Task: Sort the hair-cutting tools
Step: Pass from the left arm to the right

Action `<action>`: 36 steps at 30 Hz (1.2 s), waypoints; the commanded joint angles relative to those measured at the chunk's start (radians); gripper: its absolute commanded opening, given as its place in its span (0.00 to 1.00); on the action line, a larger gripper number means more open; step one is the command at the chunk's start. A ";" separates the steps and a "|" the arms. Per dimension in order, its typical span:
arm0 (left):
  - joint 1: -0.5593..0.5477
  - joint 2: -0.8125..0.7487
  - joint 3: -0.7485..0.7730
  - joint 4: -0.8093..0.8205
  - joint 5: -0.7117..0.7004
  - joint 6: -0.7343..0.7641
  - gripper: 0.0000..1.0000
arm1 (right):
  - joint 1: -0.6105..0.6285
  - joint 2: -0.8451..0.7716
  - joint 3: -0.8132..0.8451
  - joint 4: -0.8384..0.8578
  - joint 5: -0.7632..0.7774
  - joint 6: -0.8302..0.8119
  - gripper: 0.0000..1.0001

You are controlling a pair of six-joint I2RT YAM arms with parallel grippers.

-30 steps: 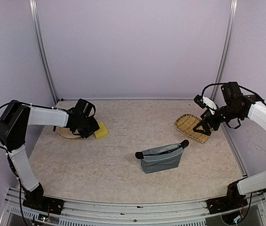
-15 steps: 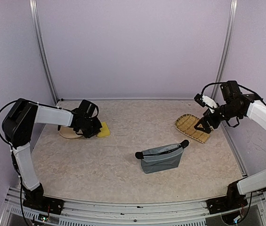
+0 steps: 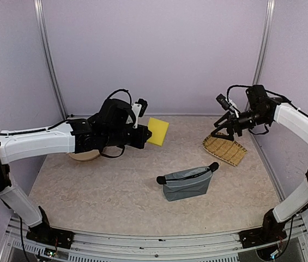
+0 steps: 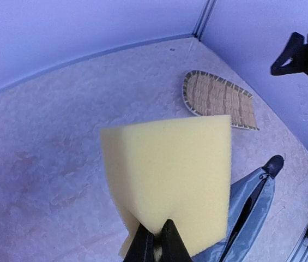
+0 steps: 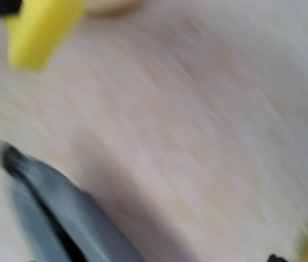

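No hair-cutting tools show in any view. A grey zip pouch [image 3: 186, 183] [image 4: 254, 210] [image 5: 50, 213] lies mid-table, unzipped, with a black tip [image 3: 214, 165] poking out of each end. My left gripper [image 3: 144, 137] [image 4: 155, 241] is shut on a corner of a yellow sponge [image 3: 157, 131] [image 4: 170, 174] [image 5: 36, 27], held in the air behind and left of the pouch. My right gripper [image 3: 222, 126] hovers above the woven tray's [image 3: 225, 148] [image 4: 219, 98] back end, fingers spread with nothing in them. The right wrist view is blurred.
A round beige plate [image 3: 82, 156] lies at the back left, mostly behind my left arm. Purple walls with metal posts close in the back and both sides. The woven tray sits near the right wall.
My left gripper closed on the sponge beside the plate, lifted it and carried it right toward the table's middle. My right gripper rose and swung back-left over the tray.
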 commanded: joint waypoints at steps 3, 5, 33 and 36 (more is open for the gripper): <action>-0.121 -0.083 0.008 0.050 -0.108 0.158 0.00 | 0.162 0.071 0.131 -0.048 -0.242 0.086 0.89; -0.137 -0.071 0.041 0.015 -0.150 0.146 0.00 | 0.202 0.096 0.159 -0.042 -0.264 0.125 0.88; -0.209 -0.045 0.108 0.003 -0.186 0.147 0.00 | 0.351 0.310 0.348 -0.015 -0.383 0.275 0.64; -0.209 -0.045 0.106 0.009 -0.185 0.140 0.00 | 0.351 0.317 0.353 -0.024 -0.390 0.259 0.55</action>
